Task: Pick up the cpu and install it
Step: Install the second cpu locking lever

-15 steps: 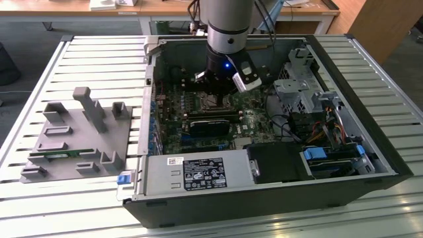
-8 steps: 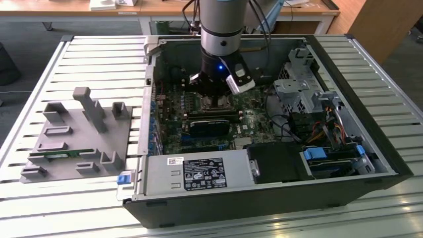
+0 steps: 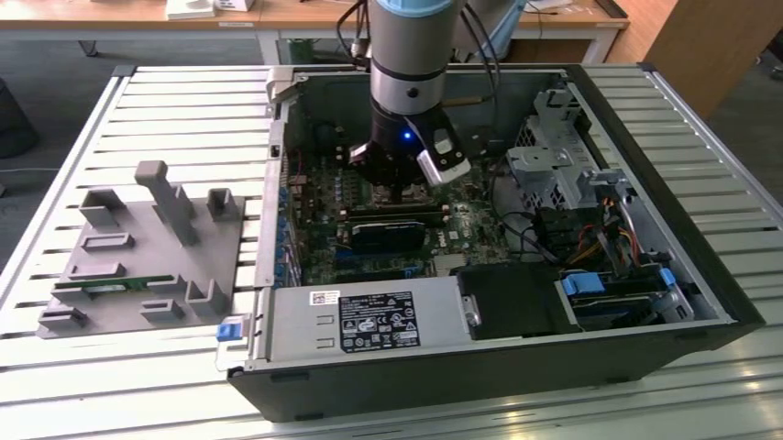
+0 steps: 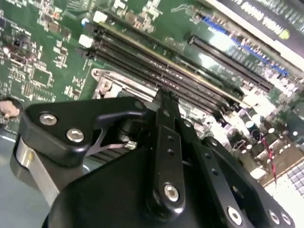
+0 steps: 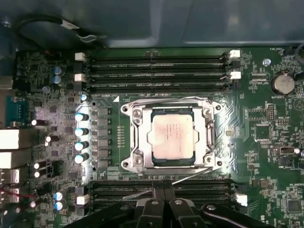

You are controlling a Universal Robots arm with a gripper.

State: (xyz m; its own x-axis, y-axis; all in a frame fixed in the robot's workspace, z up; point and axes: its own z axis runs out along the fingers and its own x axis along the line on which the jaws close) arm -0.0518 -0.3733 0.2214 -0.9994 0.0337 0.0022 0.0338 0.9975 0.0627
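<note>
The cpu (image 5: pixel 172 135), a small silver-topped square chip, lies flat inside the metal socket frame (image 5: pixel 210 137) on the green motherboard in the first wrist view. My gripper (image 5: pixel 164 186) is beside the socket, over the memory slots, with its black fingers pressed together and nothing between them. In the second wrist view the gripper (image 4: pixel 165 95) points down at the board next to a corner of the socket frame (image 4: pixel 107 80). In the exterior view the gripper (image 3: pixel 398 192) hangs inside the open computer case (image 3: pixel 685 266), low over the motherboard.
Empty memory slots (image 5: pixel 156 71) run along two sides of the socket. A black expansion card (image 3: pixel 389 231), a power supply (image 3: pixel 367 321) and a drive cage (image 3: pixel 551 165) crowd the case. On the exterior view's left a grey fixture (image 3: pixel 135 247) holds a green memory stick (image 3: pixel 123 287).
</note>
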